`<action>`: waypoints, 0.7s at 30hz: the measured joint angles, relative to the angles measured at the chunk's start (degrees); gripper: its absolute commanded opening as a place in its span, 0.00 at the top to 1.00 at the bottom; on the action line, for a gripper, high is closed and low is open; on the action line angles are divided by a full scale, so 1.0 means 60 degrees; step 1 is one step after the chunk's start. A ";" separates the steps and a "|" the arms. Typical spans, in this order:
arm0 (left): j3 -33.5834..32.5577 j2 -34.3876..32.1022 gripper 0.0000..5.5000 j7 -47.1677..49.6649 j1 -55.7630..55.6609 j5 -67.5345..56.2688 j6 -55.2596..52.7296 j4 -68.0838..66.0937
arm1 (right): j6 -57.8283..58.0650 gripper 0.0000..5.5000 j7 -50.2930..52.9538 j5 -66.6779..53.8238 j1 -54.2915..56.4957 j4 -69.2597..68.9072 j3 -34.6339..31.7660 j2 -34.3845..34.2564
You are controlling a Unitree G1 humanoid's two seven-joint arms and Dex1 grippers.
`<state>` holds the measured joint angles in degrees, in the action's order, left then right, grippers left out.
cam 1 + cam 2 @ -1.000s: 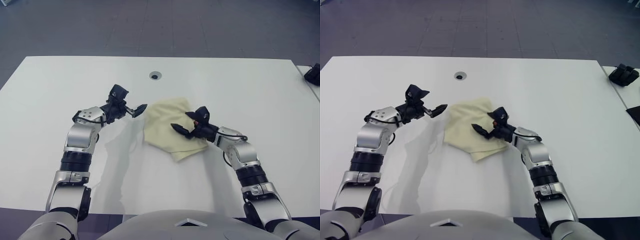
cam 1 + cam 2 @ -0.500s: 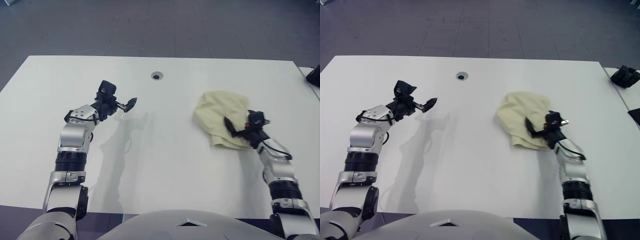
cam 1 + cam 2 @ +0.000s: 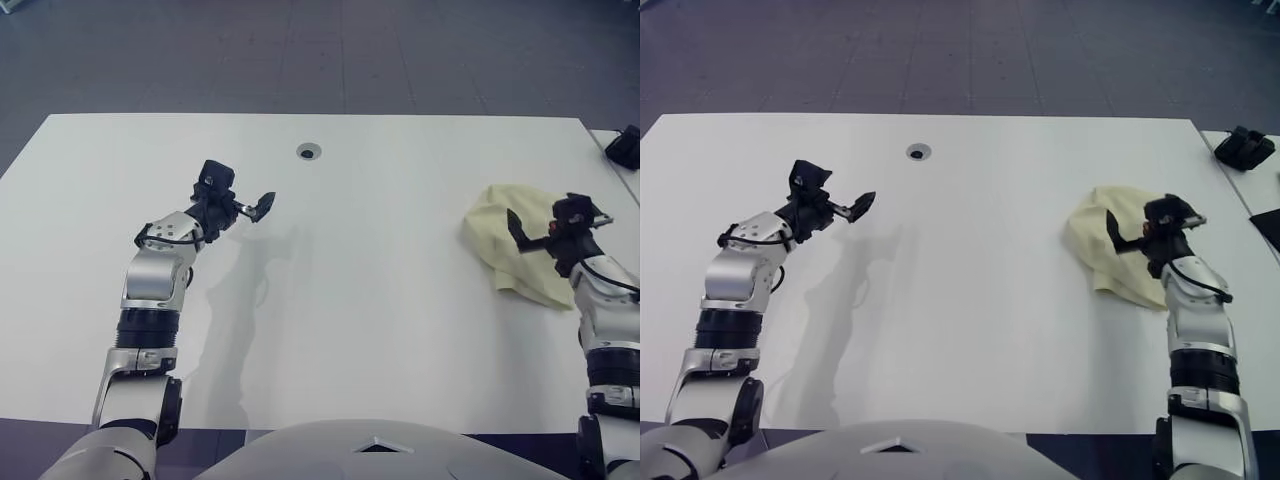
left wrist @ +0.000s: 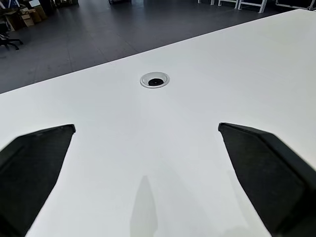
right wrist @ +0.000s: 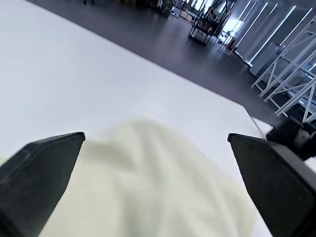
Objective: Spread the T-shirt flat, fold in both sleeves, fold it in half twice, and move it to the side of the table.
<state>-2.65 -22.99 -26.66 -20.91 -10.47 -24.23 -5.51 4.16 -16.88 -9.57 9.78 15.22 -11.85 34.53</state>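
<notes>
The pale yellow T-shirt [image 3: 497,232] lies folded into a small bundle near the right side of the white table [image 3: 380,290]. My right gripper [image 3: 556,226] is over the shirt's right part, open, fingers spread wide with the cloth [image 5: 148,187] below and between them. I cannot tell whether the fingers press on the cloth. My left gripper [image 3: 243,200] hangs open above bare table on the left, far from the shirt, with nothing between its fingers [image 4: 34,163].
A round cable hole [image 3: 309,151] sits at the table's far middle. A black object [image 3: 626,146] rests on a neighbouring surface past the right edge. The table's right edge runs to the right of the shirt.
The right gripper and the folded shirt have moved together from the table's middle to its right side. The left gripper has drawn back a little to the left.
</notes>
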 measured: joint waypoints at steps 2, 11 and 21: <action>-0.0043 0.0025 0.02 0.0163 0.0000 -0.0001 -0.0053 0.0057 | 0.0342 0.02 0.0208 0.0078 -0.0028 -0.0360 0.0201 -0.0426; -0.0042 0.0278 0.02 0.0534 0.0003 0.0028 -0.0057 0.0130 | 0.1422 0.02 0.1074 0.1015 -0.0605 -0.0196 0.0660 -0.1171; -0.0051 0.0248 0.02 0.0586 0.0340 0.0027 -0.0322 0.0571 | 0.2361 0.02 0.0137 0.0675 -0.3965 -0.3073 -0.0720 -0.0079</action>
<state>-2.95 -21.50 -23.15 -18.87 -10.30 -26.16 -2.08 18.32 -16.06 -5.52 -14.01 -3.22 -16.17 34.06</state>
